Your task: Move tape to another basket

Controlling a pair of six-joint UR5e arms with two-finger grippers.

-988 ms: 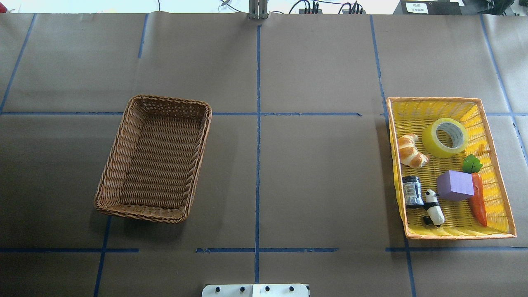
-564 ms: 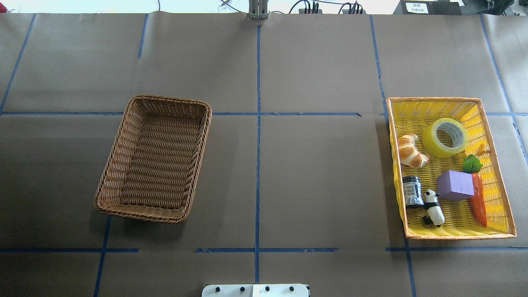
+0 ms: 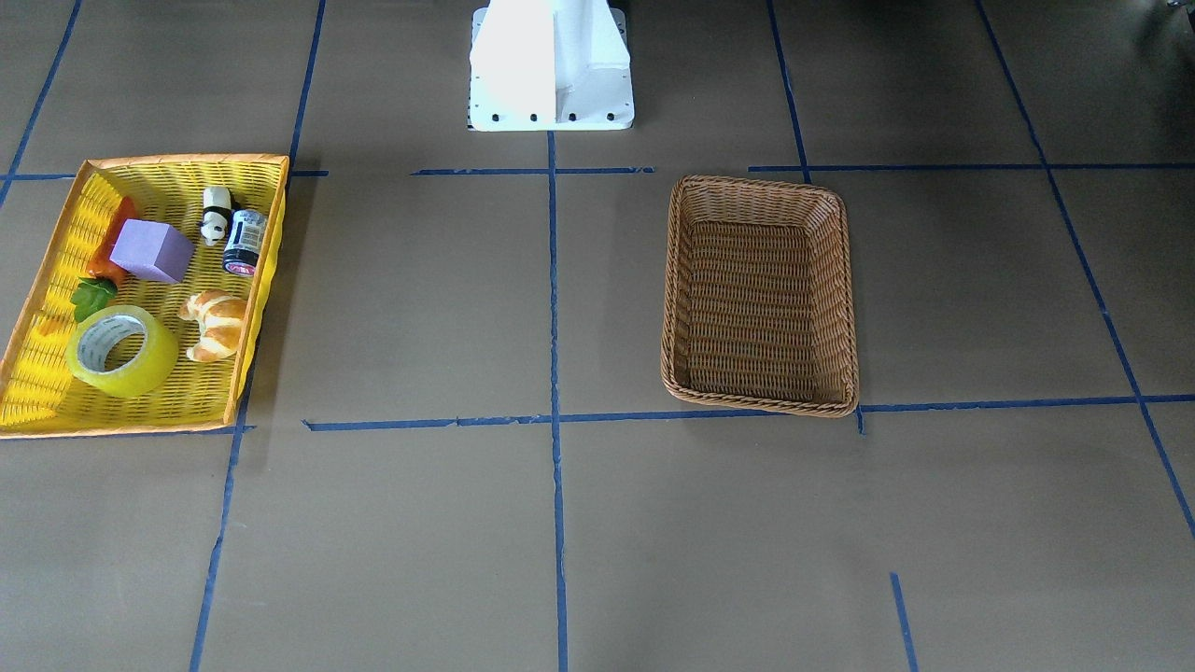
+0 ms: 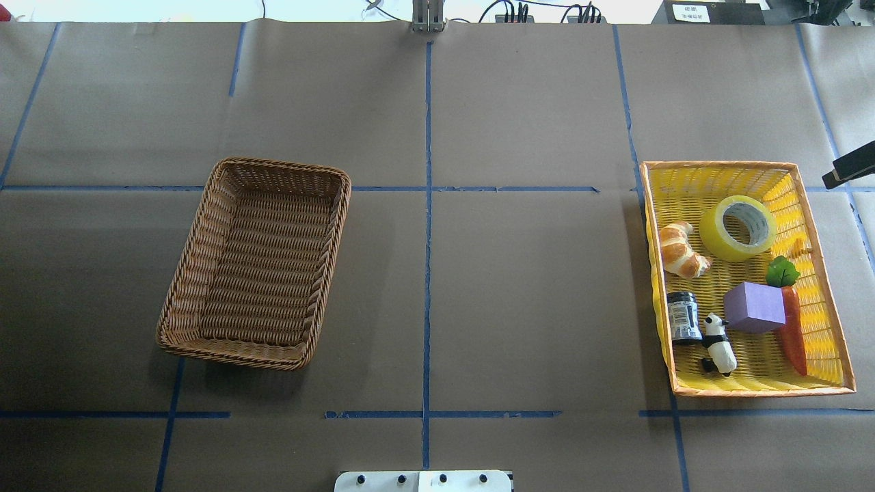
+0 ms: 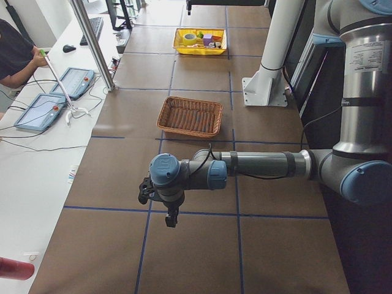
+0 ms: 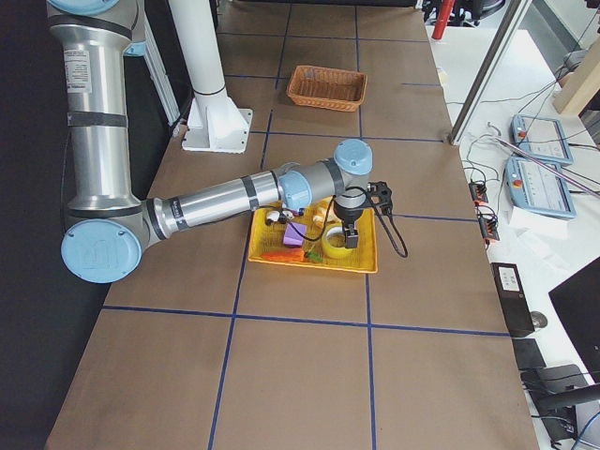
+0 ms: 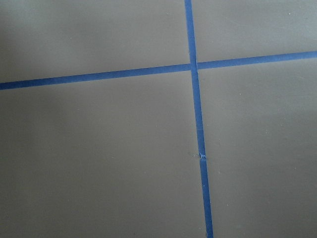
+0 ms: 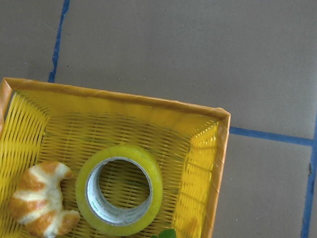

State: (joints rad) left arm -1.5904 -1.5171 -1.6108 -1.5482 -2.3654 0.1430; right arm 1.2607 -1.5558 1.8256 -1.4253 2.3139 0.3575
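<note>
On the tabletop the wicker basket sits well apart from the yellow plastic basket, above which the right end effector hangs, its spread, like the left end effector's, impossible to tell, while the tape lies inside that yellow one beside a croissant.

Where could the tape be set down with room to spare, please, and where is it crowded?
The brown wicker basket is bare inside all four walls, and the table between the two baskets is bare. The yellow basket is crowded: tape, croissant, purple block, carrot, jar and panda.
</note>
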